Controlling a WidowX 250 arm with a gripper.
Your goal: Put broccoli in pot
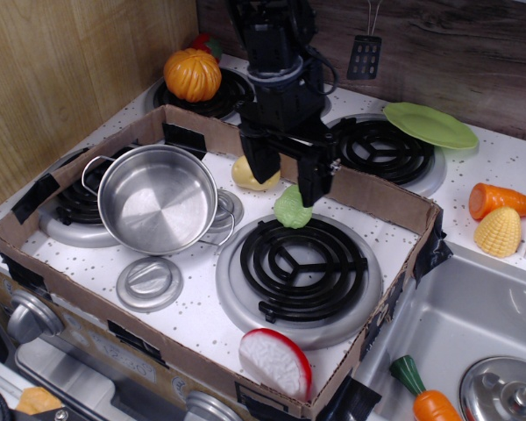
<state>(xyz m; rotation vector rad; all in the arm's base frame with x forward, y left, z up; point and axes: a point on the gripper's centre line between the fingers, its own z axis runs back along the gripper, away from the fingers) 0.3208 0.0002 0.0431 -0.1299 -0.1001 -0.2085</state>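
Broccoli (291, 209) on stovetop under open gripper (286, 178); no legible writing.

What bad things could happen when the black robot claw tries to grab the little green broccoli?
1. The open black gripper hangs over both the small pale-green lumpy broccoli and the yellowish toy potato, which sit close together. One finger might bump or pinch the potato instead.
2. The broccoli is round and lumpy, so it could squirt out of the fingers and roll onto the black coil burner.
3. The shiny round steel pot lies to one side; a dropped broccoli could miss it.
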